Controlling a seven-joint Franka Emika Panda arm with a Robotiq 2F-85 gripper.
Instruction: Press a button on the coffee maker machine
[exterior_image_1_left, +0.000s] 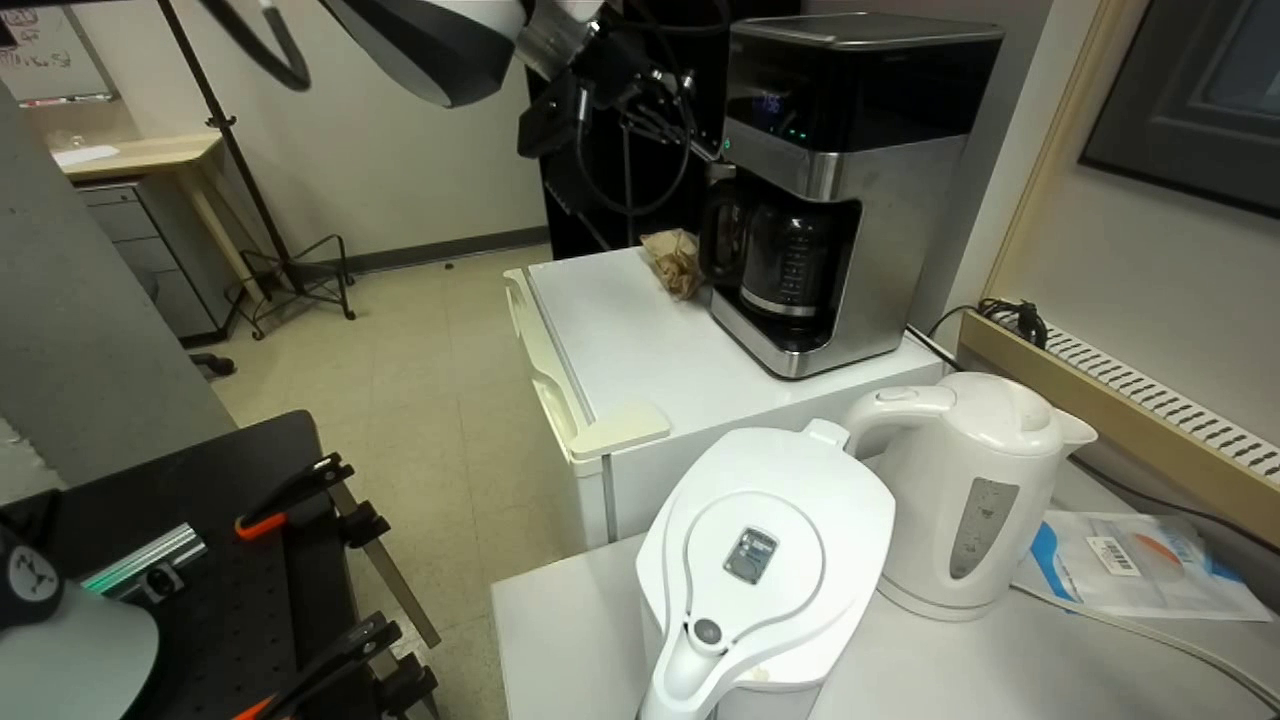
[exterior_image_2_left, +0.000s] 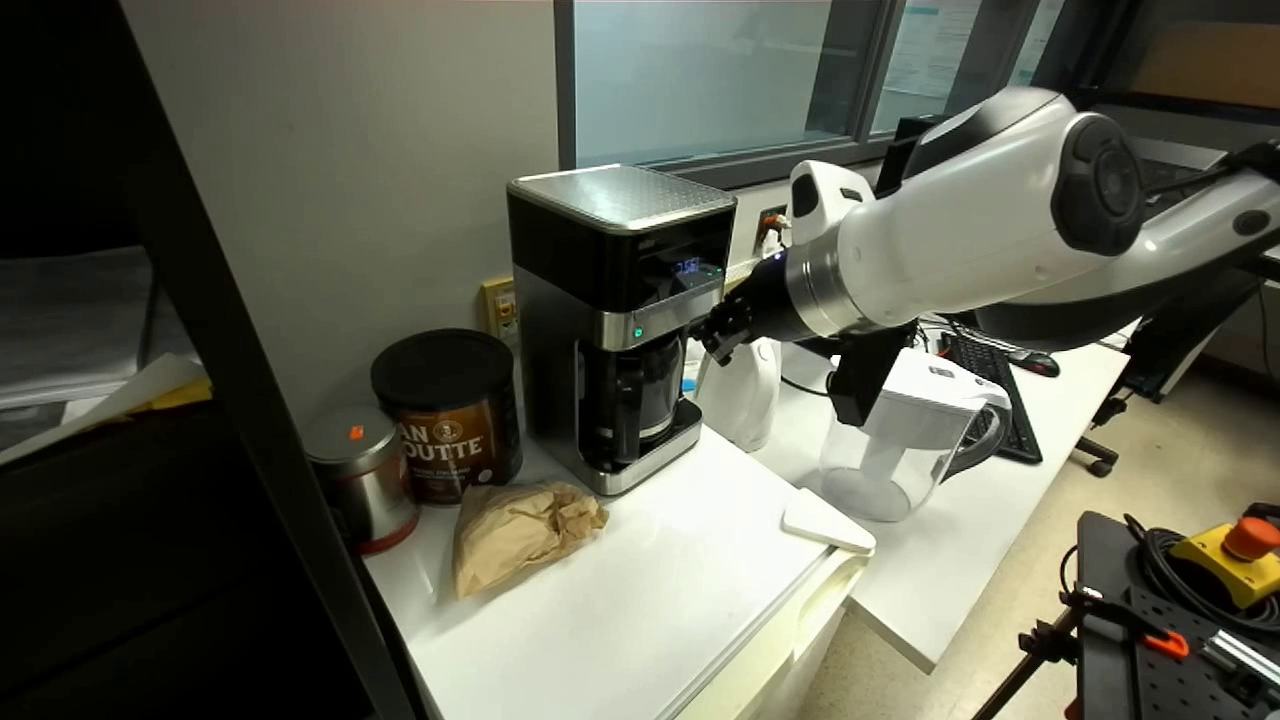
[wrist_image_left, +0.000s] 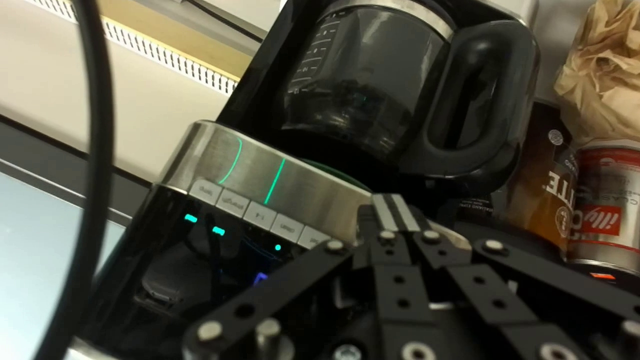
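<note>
In an exterior view, the coffee machine (exterior_image_1_left: 850, 180) is set by the wall edge of the white bench (exterior_image_1_left: 630, 335); past the near edge a kettle (exterior_image_1_left: 930, 510) and a pitcher (exterior_image_1_left: 800, 560) are seen. In an exterior view, a large tin (exterior_image_2_left: 450, 430) is stood at the back corner beside the machine, a paper bag (exterior_image_2_left: 525, 530) in front. In the wrist view, the gripper (wrist_image_left: 395, 212) is held with its fingertips together, nothing seen between them, over the silver band (wrist_image_left: 305, 192) near the buttons (wrist_image_left: 259, 215); whether one is touched cannot be told.
</note>
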